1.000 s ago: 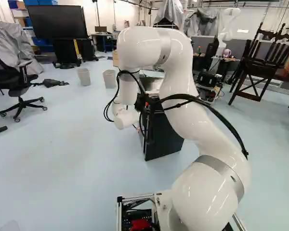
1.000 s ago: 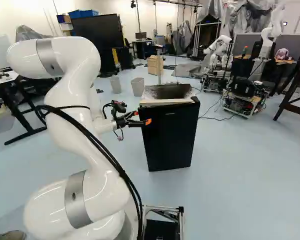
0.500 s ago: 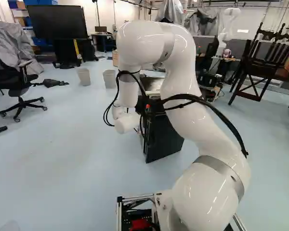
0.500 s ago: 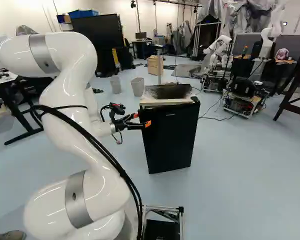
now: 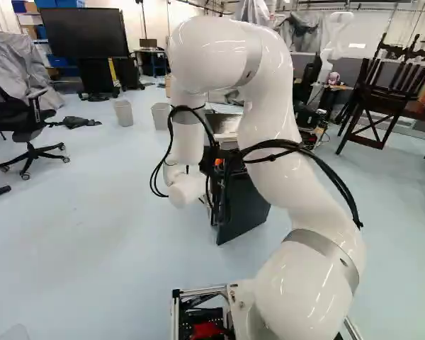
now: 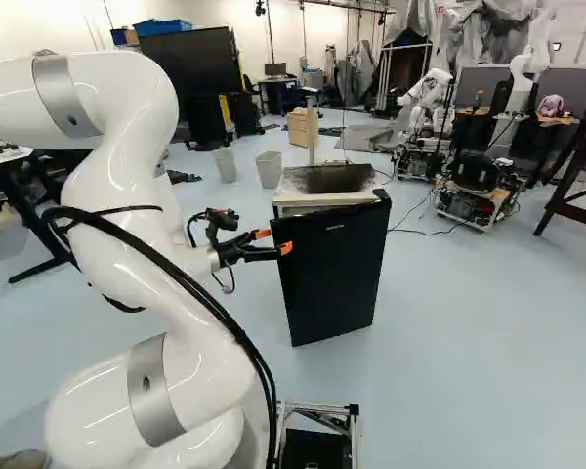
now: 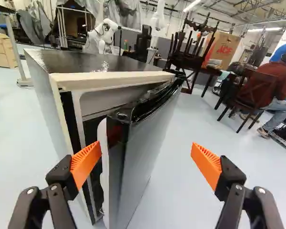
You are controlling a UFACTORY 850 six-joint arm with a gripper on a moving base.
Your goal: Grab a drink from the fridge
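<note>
Straddling the fridge door, which is cracked open, the gripper has its fingers spread pretty wide.

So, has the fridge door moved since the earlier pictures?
Yes. In the right base view, the fridge door has swung outward, toward the base: its free edge stands farther out from the fridge cabinet, which has not shifted.

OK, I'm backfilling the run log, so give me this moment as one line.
fridge door: ajar | hand: open, door edge between fingers | grip: none | drink: not in hand
</note>
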